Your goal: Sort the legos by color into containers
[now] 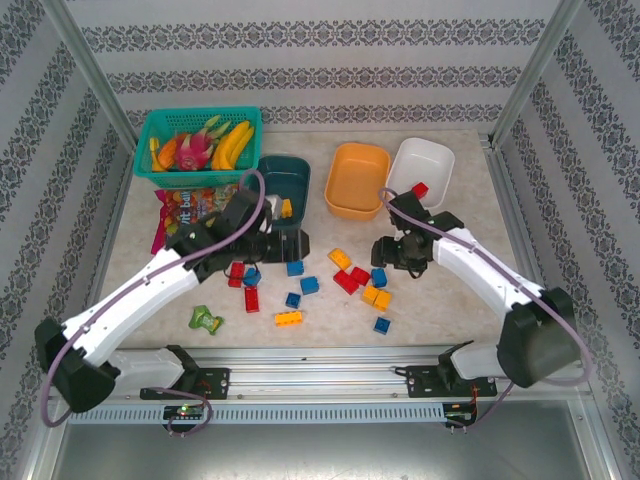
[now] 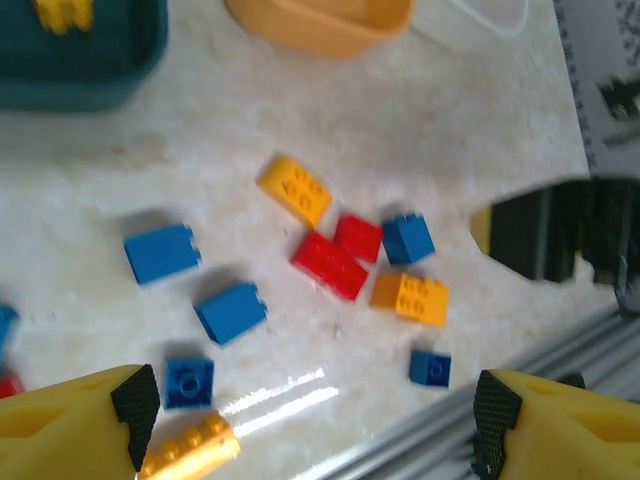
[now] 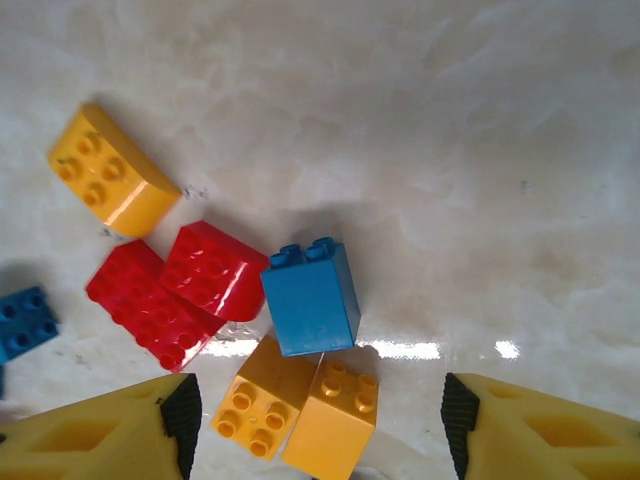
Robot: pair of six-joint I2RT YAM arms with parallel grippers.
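The dark teal tub (image 1: 285, 185) holds a yellow brick (image 1: 287, 208). The orange tub (image 1: 357, 180) stands beside the white tub (image 1: 420, 170), which holds a red brick (image 1: 420, 189). Red, blue and yellow legos (image 1: 352, 279) lie scattered mid-table. My left gripper (image 2: 312, 415) is open and empty above them, just in front of the teal tub (image 2: 90, 70). My right gripper (image 3: 320, 422) is open low over two yellow-orange bricks (image 3: 300, 410), with a blue brick (image 3: 312, 297) and red bricks (image 3: 175, 290) just beyond.
A turquoise mesh basket (image 1: 198, 145) of toy fruit stands at the back left, with a candy bag (image 1: 185, 210) in front of it. A green toy figure (image 1: 206, 320) lies near the front rail (image 1: 320, 380). Patterned walls enclose the table.
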